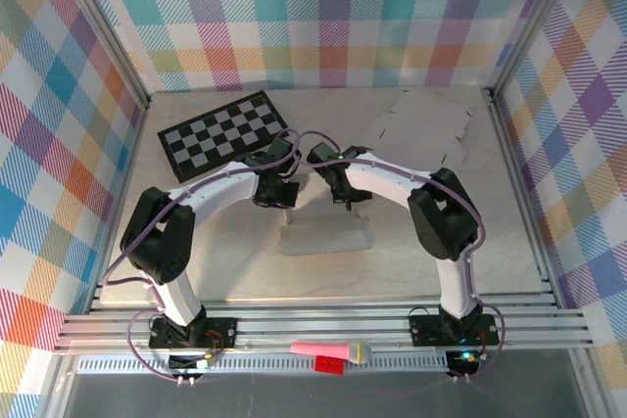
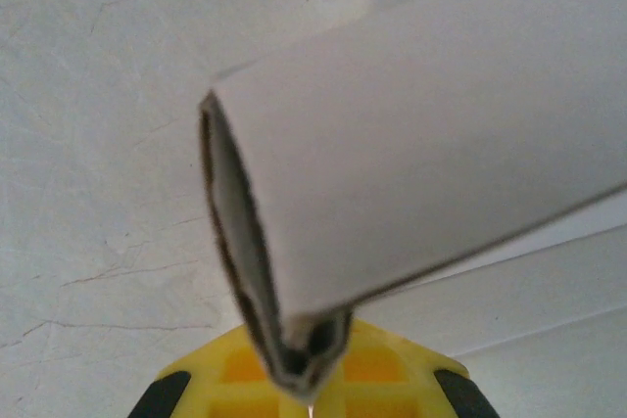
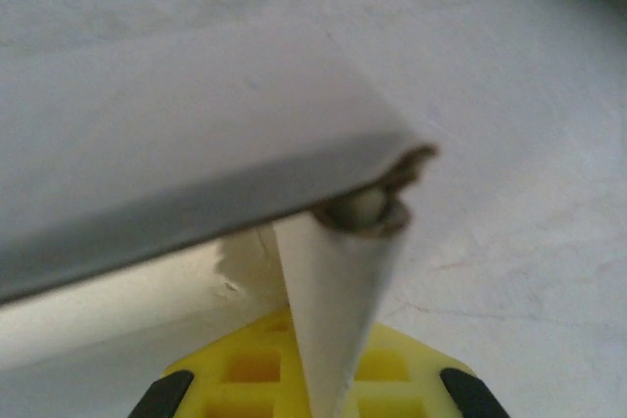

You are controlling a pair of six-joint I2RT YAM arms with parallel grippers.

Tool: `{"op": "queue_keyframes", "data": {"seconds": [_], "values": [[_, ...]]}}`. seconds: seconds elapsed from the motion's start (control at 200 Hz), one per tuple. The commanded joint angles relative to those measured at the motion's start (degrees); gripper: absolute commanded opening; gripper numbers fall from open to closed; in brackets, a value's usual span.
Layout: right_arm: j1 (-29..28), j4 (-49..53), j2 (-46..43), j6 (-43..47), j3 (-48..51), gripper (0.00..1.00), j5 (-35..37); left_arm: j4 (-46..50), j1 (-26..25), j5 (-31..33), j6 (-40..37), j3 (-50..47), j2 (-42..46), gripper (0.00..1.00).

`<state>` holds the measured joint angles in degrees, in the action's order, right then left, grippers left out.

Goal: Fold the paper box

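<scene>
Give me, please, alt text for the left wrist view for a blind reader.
The left gripper pinches the folded corner of a white paper box, its doubled layers seen edge-on. A pale, veined tabletop lies behind.

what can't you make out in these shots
- Top view: where the jaws meet the box is hidden under the left arm and the right arm.
- Left wrist view: the box is close and blurred. Its folded edge covers the tips of the left jaws.
- Right wrist view: the box is blurred, runs off the left edge and hangs in front of the right jaws.
- Top view: the pink thing is too small to identify.
</scene>
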<state>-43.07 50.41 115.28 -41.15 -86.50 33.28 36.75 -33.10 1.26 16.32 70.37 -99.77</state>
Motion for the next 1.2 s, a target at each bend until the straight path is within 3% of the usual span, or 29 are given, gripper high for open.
{"op": "queue_keyframes", "data": {"seconds": [0.0, 0.185, 0.465, 0.72, 1.195], "values": [[-1.3, 11.6, 2.7, -8.0, -3.6, 0.0, 7.0, -0.3, -0.8, -0.1, 2.6, 0.2, -0.2, 0.0], [-2.0, 13.5, 4.2, -9.5, -6.3, 0.0, 6.0, -1.3, -0.8, -0.6, 3.4, -0.2, 0.1, 0.0], [-1.6, 2.7, -2.2, -3.9, 0.0, 0.0, 0.7, -1.0, -0.8, -0.9, 3.6, -0.5, 0.2, 0.0], [2.6, -6.3, -8.8, 2.3, 5.8, 0.22, -5.5, 0.4, -0.9, -0.8, 1.6, 0.3, -0.4, 0.0], [5.6, -11.9, -8.4, 7.4, 9.3, 0.33, -10.9, 1.6, -0.9, -0.5, 0.5, 1.5, -1.2, 0.0]]}}
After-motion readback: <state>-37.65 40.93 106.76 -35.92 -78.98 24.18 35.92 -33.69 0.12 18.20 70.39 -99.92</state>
